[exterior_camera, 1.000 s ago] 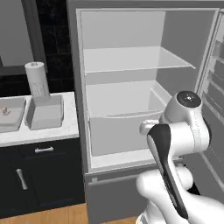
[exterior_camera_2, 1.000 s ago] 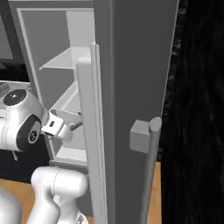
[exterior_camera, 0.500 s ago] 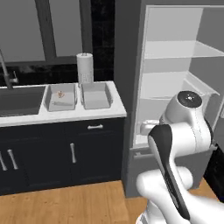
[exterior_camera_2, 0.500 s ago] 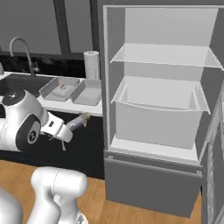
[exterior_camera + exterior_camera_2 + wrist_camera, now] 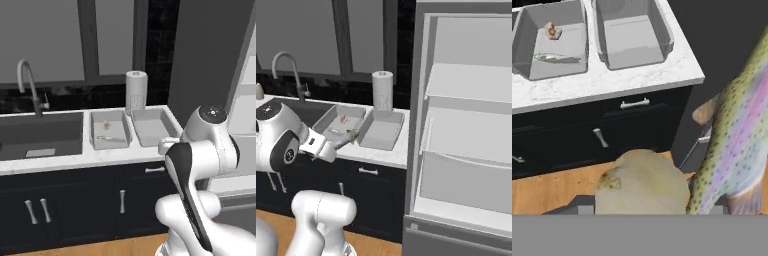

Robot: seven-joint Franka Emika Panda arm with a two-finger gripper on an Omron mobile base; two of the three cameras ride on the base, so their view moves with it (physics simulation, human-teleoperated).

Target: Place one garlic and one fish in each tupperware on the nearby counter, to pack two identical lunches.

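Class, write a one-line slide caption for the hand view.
Held fish and garlic in the foreground; on the counter, the left tupperware is packed, the right tupperware awaits.

White marble counter [image 5: 75, 161] (dark cabinets) bears two tupperwares [image 5: 110, 130], paper-towel roll [image 5: 135, 92].

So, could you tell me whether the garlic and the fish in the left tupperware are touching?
Apart. The hand view shows the garlic near the left tupperware's far end and the fish lying below it, with bare floor between them.

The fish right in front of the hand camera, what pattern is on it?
Dark speckles over green, with a pink-purple stripe along the large fish; hand view shows it best.
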